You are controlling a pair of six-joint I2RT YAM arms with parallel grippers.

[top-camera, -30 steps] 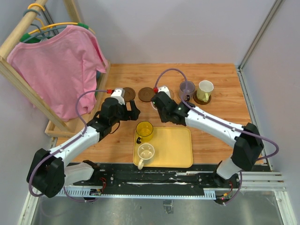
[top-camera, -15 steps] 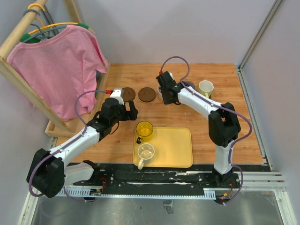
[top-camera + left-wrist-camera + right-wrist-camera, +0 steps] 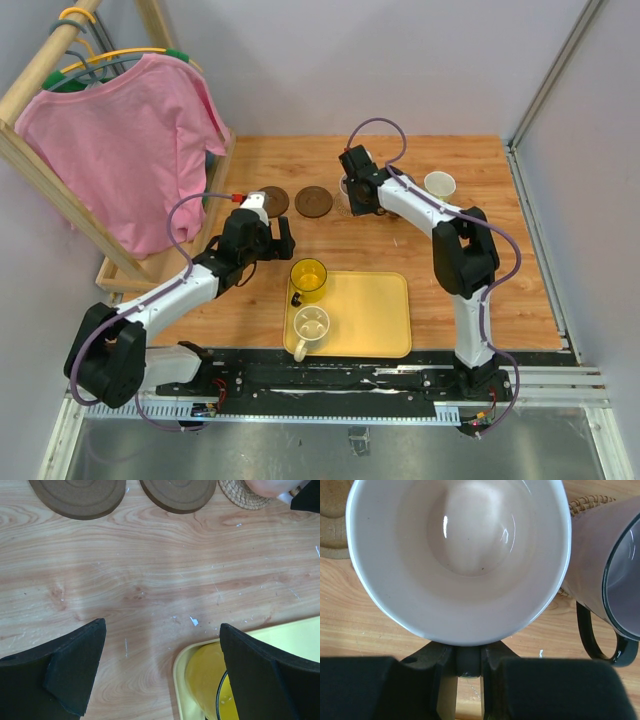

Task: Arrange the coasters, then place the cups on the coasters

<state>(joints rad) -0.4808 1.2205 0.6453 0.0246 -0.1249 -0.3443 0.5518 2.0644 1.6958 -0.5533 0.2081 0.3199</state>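
My right gripper is shut on the dark handle of the pinkish white cup, over a tan woven coaster in the back row. I cannot tell if the cup rests on it. The purple-grey cup stands just to its right on another woven coaster. Further right is a pale cup. Two dark brown coasters lie to the left. My left gripper hangs open beside the translucent yellow cup. The cream cup sits in the tray too.
The yellow tray lies at the near middle of the wooden table. A wooden clothes rack with a pink shirt stands along the left side, its base close to my left arm. Grey walls close in the back and right.
My right arm has swung back from near the tray, carrying the pinkish white cup to the coaster row beside the purple-grey cup. The left gripper has barely shifted.
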